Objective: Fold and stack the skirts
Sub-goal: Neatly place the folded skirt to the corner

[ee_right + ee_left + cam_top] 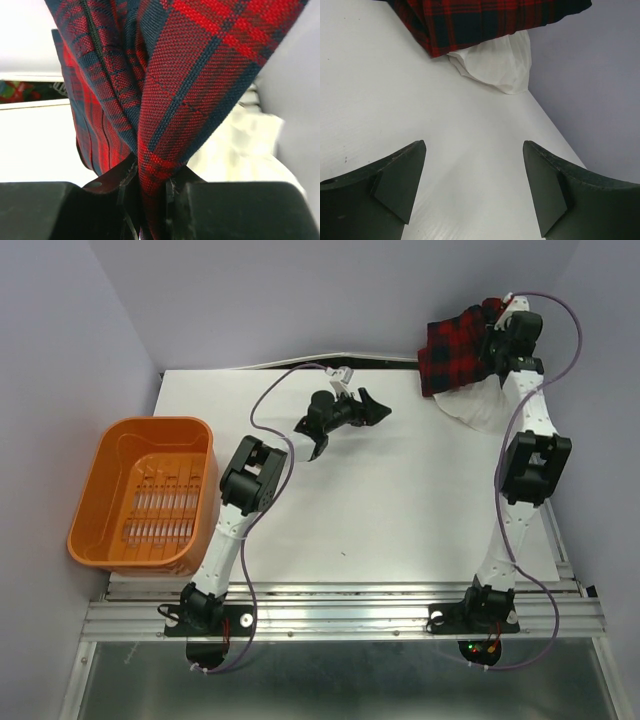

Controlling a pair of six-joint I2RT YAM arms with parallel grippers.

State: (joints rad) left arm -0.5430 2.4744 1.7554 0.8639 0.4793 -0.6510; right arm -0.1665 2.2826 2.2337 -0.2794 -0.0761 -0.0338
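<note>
A red and navy plaid skirt (455, 348) hangs at the table's far right corner, lifted off the surface. My right gripper (492, 338) is shut on a fold of it (165, 145). A white skirt (478, 403) lies crumpled on the table under it, and shows in the left wrist view (495, 62) below the plaid skirt (485, 20) and in the right wrist view (235, 140). My left gripper (372, 408) is open and empty above the table's far middle, its fingers (400, 175) wide apart and pointing toward the skirts.
An orange plastic basket (108, 540) stands on the table's left end. The white table (400, 510) ends at a lilac wall behind and to the right. A purple cable loops over each arm.
</note>
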